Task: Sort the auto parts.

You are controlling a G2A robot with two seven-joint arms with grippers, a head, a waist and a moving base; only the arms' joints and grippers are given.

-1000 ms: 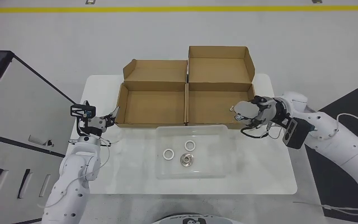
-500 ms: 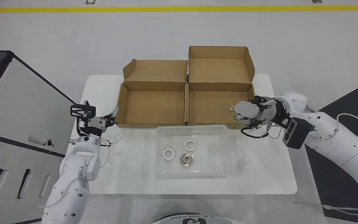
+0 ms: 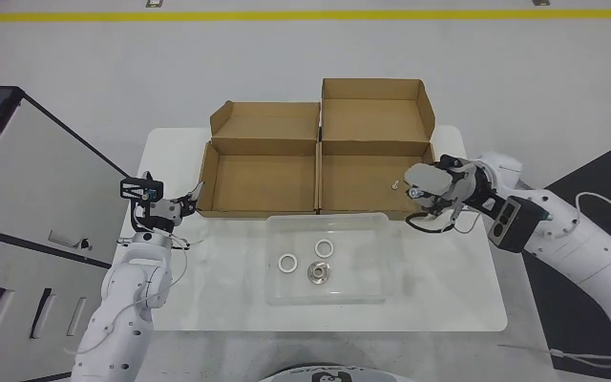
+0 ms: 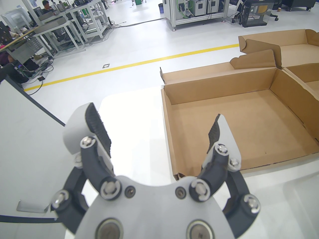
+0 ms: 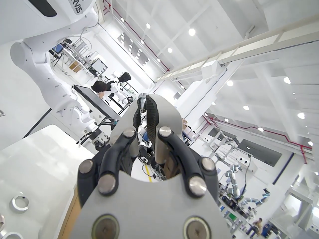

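White table (image 3: 430,286) under bright workshop lights, and straight to the right gripper (image 5: 143,105): fingers drawn together, pinching a small threaded screw (image 5: 142,99) right at the tips. It hangs just behind the right end of the clear tray (image 3: 272,258), over the right cardboard box (image 3: 363,172).

The screw's long axis runs in line with the fingers, threaded end poking out past the pads and tilted upward. Which end carries the head, I can't tell. By the look of it, this is light, stiff metal. The threads should bite into the ribbed pads, but a hold this near the tips could let it pivot or slip, so a low, gentle release looks wise.

A tiny pale part (image 3: 392,183) lies on that box's floor, behind the tray and just beside the gripper.

In the tray, two rings (image 3: 286,262) lie flat, a chunkier round part (image 3: 317,273) close by them. Thin and smooth, I'd take those across the rim.

Well off the tray's left end, the left gripper (image 4: 155,115) sits by the left cardboard box (image 4: 236,125), fingers wide apart, empty.
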